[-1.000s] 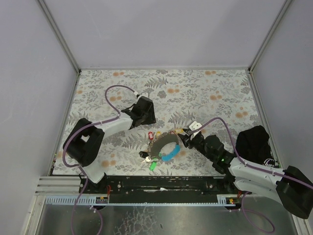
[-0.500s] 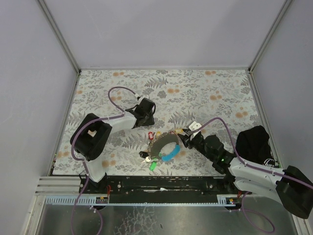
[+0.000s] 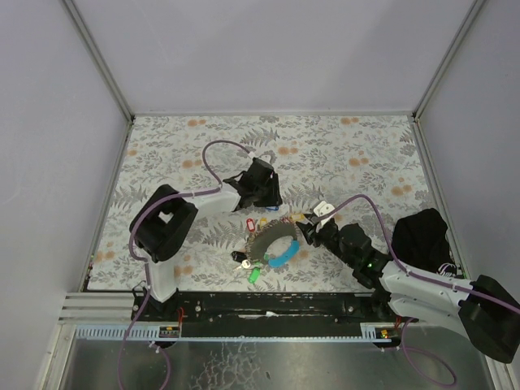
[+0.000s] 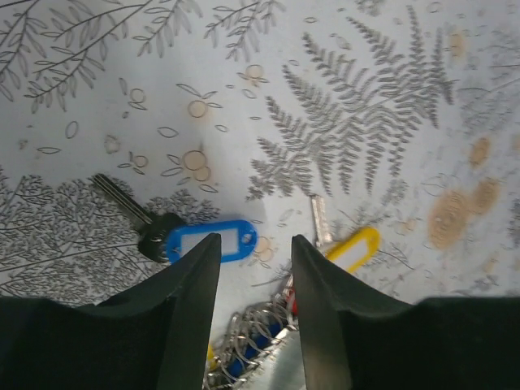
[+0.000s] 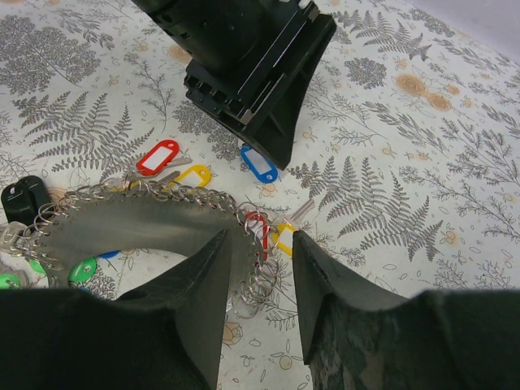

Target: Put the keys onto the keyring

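The keyring (image 3: 270,238) is a grey curved band edged with many silver rings, with a light-blue strap (image 3: 283,259); it lies flat on the table. Keys lie around it: a blue-capped key (image 4: 208,242), a yellow one (image 4: 351,249), a red one (image 5: 157,157) and green ones (image 5: 81,270). My left gripper (image 3: 265,193) is open and empty, hovering just beyond the ring bunch; the blue key lies below its jaws (image 4: 254,240). My right gripper (image 5: 262,236) is open, its jaws either side of the ring chain's end, with a red key (image 5: 258,231) and a yellow key (image 5: 283,236) there.
The floral table cover (image 3: 357,154) stretches back to grey walls on three sides. A black cloth-like heap (image 3: 421,237) sits at the right edge. The left arm's purple cable (image 3: 213,154) loops over the table behind the gripper.
My left gripper has swung to the right, from beside the bunch's far left to over its far side. The right arm and the keyring have not moved.
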